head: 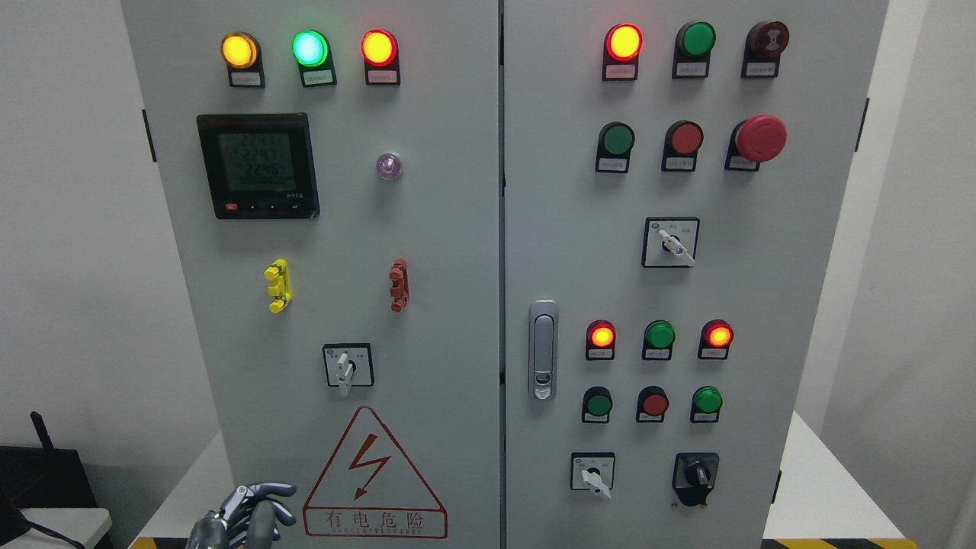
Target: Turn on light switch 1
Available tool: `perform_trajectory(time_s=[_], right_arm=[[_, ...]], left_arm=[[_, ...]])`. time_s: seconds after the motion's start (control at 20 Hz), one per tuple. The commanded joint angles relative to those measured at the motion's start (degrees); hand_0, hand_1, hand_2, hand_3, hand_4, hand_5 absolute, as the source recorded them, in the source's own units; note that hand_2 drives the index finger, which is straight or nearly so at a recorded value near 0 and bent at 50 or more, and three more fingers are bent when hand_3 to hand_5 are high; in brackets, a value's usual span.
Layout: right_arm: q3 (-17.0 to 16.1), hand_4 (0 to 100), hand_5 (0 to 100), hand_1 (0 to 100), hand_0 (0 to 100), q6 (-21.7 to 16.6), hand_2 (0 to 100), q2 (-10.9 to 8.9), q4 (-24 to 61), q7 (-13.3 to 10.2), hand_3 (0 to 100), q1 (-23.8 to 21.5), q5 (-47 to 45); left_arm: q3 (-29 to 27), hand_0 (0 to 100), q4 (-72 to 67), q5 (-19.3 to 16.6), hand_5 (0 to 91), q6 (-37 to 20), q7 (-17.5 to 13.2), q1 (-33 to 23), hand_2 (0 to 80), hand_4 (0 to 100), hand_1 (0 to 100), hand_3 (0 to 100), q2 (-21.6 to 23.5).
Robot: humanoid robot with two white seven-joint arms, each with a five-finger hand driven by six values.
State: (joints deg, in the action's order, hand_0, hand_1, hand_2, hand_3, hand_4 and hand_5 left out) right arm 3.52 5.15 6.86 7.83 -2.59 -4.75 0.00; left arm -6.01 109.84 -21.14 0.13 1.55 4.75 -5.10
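A grey electrical cabinet (457, 229) with two doors fills the head view. The left door carries a white-handled rotary switch (348, 367) whose handle points down. The right door has a second rotary switch (671, 242) with its handle turned to the lower right, and a third (593, 473) near the bottom. My left hand (245, 515) shows at the bottom edge, low on the left door, well below and left of the nearest switch. Its fingers are relaxed and hold nothing. No label on any switch is readable.
Lit lamps in yellow, green and red (309, 48) line the left door's top above a digital meter (255, 165). A red mushroom button (759, 138), a black knob (695, 476) and a door handle (543, 349) sit on the right door. A warning triangle (374, 476) is beside my hand.
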Motion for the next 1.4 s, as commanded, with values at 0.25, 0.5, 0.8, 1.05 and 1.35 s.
perform_trajectory(time_s=[0.25,0.5,0.8,1.05,1.35], right_arm=[[0.0,0,0,39,12,0.04,0,0.0,0.0,0.04,0,0.0,-0.97],[0.0,0,0,39,12,0.04,0,0.0,0.0,0.04,0,0.0,-1.05],[0.0,0,0,39,12,0.04,0,0.0,0.0,0.04,0,0.0,-0.97],[0.0,0,0,39,12,0.04,0,0.0,0.0,0.04,0,0.0,-1.05],[0.0,0,0,39,12,0.04,0,0.0,0.0,0.04,0,0.0,-1.05]], left_arm=[[11.28,7,1.61,-1.28,82.5,9.09,7.06,4.3,45.4,79,9,71,-0.97],[11.28,6,1.52,-1.36,85.4,13.75,10.92,5.54,46.5,80,14,73,-1.14],[11.28,7,1.43,-1.36,85.5,15.51,14.79,6.76,44.5,79,25,73,-1.14],[11.28,10,1.17,-1.1,85.5,17.01,15.67,7.82,42.4,80,32,71,-1.32],[11.28,18,1.08,-0.92,86.2,21.31,16.72,10.72,41.2,81,37,71,-1.49]])
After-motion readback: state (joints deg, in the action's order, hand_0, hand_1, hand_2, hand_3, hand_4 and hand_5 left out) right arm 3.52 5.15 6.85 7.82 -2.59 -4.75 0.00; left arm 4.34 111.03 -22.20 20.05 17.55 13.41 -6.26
